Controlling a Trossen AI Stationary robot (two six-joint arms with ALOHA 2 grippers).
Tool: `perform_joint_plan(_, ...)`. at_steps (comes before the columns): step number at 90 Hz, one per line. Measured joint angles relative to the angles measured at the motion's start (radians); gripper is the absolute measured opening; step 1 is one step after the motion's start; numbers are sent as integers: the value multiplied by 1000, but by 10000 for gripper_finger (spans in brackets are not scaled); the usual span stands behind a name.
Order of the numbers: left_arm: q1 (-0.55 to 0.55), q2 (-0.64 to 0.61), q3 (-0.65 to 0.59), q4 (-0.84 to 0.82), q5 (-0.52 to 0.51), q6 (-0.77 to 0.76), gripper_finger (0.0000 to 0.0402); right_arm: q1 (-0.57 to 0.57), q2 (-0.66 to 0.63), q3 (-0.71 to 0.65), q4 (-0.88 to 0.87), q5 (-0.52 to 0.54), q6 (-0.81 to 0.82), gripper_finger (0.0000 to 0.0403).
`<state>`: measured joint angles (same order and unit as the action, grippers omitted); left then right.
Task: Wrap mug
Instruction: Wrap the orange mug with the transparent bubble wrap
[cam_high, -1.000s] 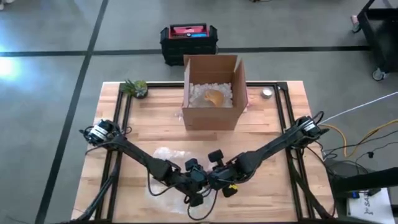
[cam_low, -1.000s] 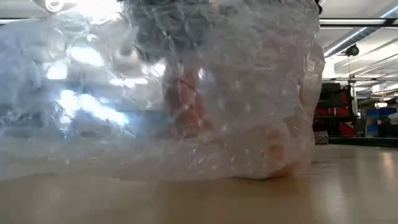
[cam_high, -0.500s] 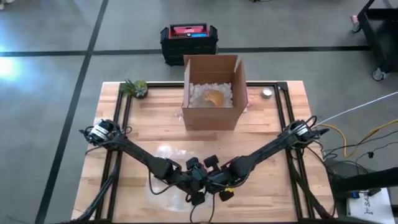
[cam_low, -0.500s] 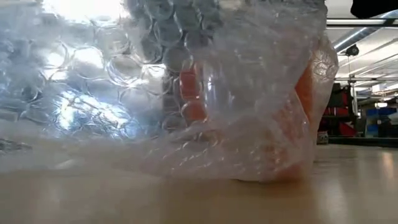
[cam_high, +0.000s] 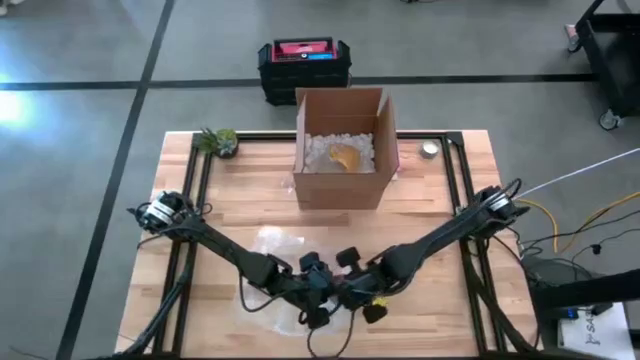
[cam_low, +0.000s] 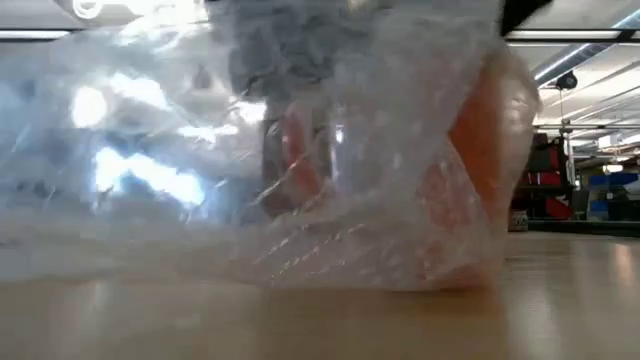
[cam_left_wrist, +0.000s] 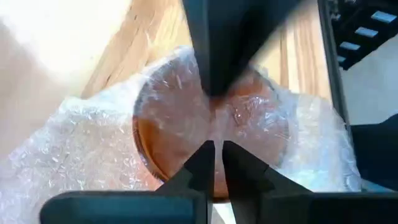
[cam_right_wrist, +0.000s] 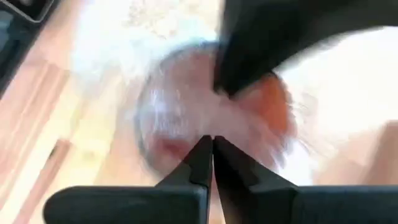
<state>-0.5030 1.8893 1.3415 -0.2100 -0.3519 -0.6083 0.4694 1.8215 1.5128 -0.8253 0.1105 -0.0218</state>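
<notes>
The mug (cam_left_wrist: 211, 127), orange and draped in bubble wrap (cam_left_wrist: 81, 155), stood at the table's near edge, 6 o'clock of centre in the high view. There, both arms met over it and hid it. Only the wrist views showed the fingers: the left gripper (cam_left_wrist: 216, 152) was pressed nearly together, pinching wrap above the mug's mouth; the right gripper (cam_right_wrist: 212, 148) was pressed together, what it held unclear. The low view alone showed the mug's side (cam_low: 480, 150) through the wrap, with the sheet trailing on the wood.

The table (cam_high: 440, 215) had bare wood at 3 o'clock and 9 o'clock of the grippers. At 12 o'clock stood an open box (cam_high: 343, 150) holding white fill and a tan item. A plant (cam_high: 217, 140) sat at 10 o'clock, a small tin (cam_high: 429, 149) at 2 o'clock, both at the far edge. Beyond the table, a black case (cam_high: 303, 68) sat on the floor.
</notes>
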Motion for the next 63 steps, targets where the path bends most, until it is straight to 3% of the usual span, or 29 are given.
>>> perform_joint_plan(21, 0, -20, 0, -6, 6, -2, 20, 3, -112, -4, -156, 17, 86, 0)
perform_joint_plan(36, 1, -103, -1, -66, 43, 2, 20, 20, -202, -114, -179, 34, 175, 0)
perform_joint_plan(53, 5, -212, -1, -321, 56, -42, 21, 59, -312, -329, -105, 142, 341, 0)
perform_joint_plan(63, 10, -256, -1, -549, 31, -222, 32, 91, -360, -458, 11, 176, 444, 0)
